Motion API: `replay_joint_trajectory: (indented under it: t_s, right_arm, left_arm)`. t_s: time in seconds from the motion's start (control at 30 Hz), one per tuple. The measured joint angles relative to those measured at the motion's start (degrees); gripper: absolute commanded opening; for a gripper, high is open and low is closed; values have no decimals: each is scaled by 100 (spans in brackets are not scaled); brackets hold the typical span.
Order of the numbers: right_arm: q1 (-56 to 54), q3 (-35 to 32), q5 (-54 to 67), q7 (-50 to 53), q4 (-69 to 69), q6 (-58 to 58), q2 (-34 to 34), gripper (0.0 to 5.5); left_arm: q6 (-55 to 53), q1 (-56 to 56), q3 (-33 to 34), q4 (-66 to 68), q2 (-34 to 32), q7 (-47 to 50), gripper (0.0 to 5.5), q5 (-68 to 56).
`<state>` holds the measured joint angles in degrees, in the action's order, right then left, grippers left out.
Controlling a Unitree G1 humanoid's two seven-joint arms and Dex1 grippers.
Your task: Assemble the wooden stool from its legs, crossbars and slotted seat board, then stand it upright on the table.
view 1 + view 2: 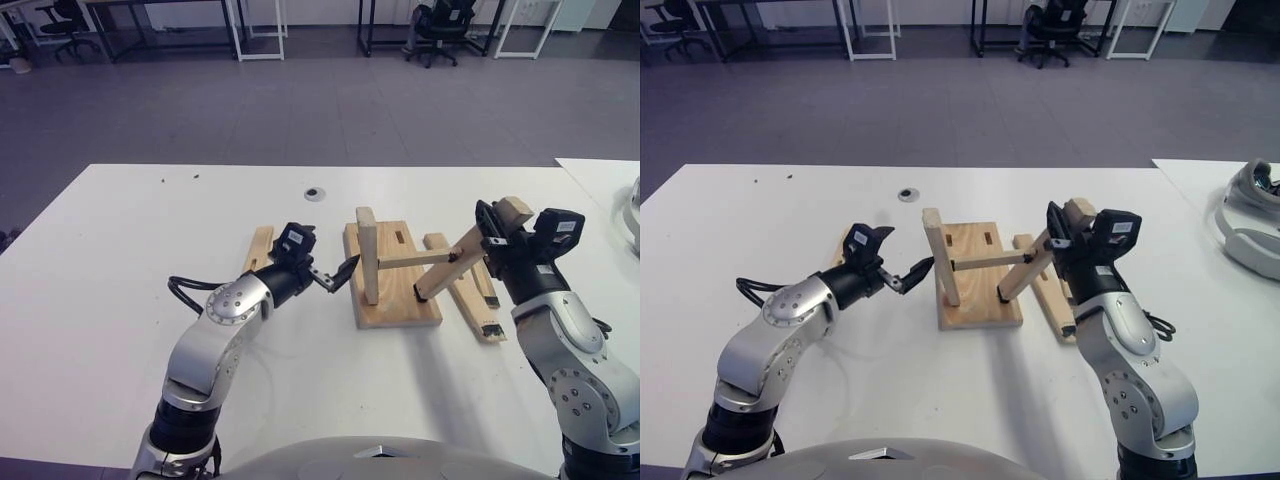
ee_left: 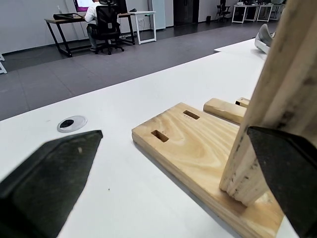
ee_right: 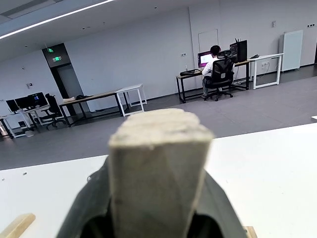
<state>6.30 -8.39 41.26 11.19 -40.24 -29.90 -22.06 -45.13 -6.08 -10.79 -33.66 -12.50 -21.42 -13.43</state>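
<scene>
Upright leg (image 1: 367,255) just beside left claw (image 1: 340,276)

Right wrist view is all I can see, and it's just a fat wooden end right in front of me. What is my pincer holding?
Observer: The right pincer is shut on a tilted leg, near its top.
Operator: Is it stuck to anything?
Observer: Yes, a crossbar joins it to an upright leg standing on the seat board.
Operator: Where's my other pincer?
Observer: The left pincer is open, by that upright leg's middle at the board's left edge.
</scene>
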Motion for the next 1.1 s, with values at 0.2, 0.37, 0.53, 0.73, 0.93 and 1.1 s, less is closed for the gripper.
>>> replay_joint_trajectory:
  t_s: [0.2,0.37,0.53,0.73,0.93,1.1]
  right_arm:
    - [47,378,-640,143,-100,-243,-437,188]
    - [124,636,-817,-97,32,-781,-636,274]
    - [-138,742,-852,-386,13,-917,-658,361]
    - [-373,769,-819,-609,49,-1263,-658,423]
    - [-400,115,275,-1757,292,-1222,-495,423]
    - [-1581,-1226,1683,-2382,361,-1144,-1112,423]
  left_arm:
    - [-104,0,-131,-24,180,220,540,4]
    - [-579,-54,-333,-113,628,855,540,61]
    - [-766,-181,-363,-108,791,1154,540,67]
    - [-797,-206,-332,-63,894,1333,540,68]
    - [-708,-163,394,-654,-87,475,540,-313]
    - [-456,-1725,1685,-234,-772,107,540,-689]
